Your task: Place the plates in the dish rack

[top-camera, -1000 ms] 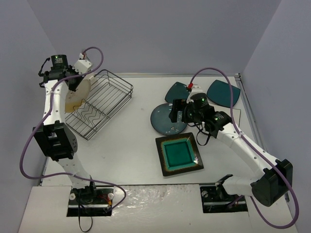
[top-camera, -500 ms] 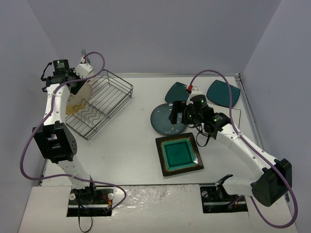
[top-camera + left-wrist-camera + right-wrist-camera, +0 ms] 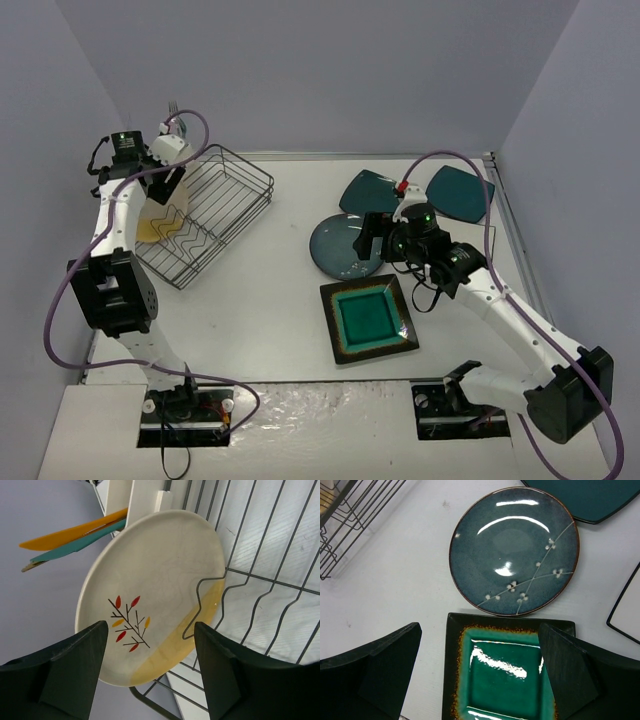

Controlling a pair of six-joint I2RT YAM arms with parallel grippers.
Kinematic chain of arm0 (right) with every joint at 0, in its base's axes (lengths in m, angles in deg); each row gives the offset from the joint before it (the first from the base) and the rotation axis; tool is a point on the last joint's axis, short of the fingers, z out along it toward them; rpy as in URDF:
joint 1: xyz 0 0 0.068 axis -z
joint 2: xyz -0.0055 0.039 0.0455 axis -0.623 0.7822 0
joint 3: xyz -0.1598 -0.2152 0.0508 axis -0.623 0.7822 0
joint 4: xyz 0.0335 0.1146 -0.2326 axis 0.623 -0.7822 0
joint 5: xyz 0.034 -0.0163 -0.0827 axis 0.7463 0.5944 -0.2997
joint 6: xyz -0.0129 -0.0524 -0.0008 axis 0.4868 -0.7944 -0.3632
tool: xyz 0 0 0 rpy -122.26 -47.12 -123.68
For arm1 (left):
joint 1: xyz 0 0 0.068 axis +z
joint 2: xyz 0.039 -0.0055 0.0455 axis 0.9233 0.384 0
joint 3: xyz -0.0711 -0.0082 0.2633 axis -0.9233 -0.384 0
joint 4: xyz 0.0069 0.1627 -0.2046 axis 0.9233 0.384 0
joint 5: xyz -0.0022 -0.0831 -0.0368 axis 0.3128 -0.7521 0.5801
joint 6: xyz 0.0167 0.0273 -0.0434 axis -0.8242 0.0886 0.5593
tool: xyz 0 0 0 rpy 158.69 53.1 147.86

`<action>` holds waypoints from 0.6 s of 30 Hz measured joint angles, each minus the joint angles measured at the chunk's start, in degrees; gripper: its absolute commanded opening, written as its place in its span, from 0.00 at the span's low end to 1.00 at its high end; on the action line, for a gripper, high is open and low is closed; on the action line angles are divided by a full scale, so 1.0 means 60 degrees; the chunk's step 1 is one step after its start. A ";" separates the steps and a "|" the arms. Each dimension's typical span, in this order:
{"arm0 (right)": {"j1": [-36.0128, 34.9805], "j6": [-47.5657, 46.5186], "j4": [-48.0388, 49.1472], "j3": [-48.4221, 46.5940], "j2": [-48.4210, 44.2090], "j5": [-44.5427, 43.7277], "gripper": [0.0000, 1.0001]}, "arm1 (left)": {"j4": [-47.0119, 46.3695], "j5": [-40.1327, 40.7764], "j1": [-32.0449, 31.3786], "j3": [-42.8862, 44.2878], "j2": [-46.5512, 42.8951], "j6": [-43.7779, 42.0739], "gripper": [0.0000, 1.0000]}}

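The cream-and-tan plate with the twig motif [image 3: 157, 222] [image 3: 150, 595] stands on edge at the left end of the black wire dish rack [image 3: 222, 195] [image 3: 260, 580], leaning against a wavy divider. My left gripper [image 3: 162, 183] [image 3: 150, 626] hangs open just above it, fingers clear of its rim. My right gripper [image 3: 370, 233] [image 3: 479, 626] is open above the brown-rimmed teal square plate [image 3: 368, 320] [image 3: 505, 680], which lies flat. The round grey-blue plate [image 3: 338, 250] [image 3: 515, 550] lies beyond it. Two dark teal plates [image 3: 363, 190] [image 3: 460, 192] lie farther back.
A white caddy [image 3: 135, 495] at the rack's corner holds orange and teal utensils [image 3: 75, 532]. The edge of a white square plate [image 3: 627, 605] shows at the right of the right wrist view. Purple walls close in on the left, back and right.
My left gripper has opened and let go of the cream plate, which has dropped lower into the rack. The right arm has shifted slightly right and nearer.
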 measured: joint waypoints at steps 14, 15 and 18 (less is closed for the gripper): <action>0.1140 0.0973 -0.0118 0.1848 -0.1406 -0.0193 1.00 | 0.0023 0.0749 -0.0544 0.0002 -0.1913 0.3121 0.97; 0.1300 0.1107 -0.0170 0.2020 -0.1411 -0.0124 1.00 | 0.0122 0.0804 -0.0708 0.0006 -0.2164 0.3439 0.97; 0.1759 0.1535 -0.0237 0.2524 -0.1420 0.0176 1.00 | 0.0553 0.0903 -0.1276 0.0000 -0.2935 0.4536 0.97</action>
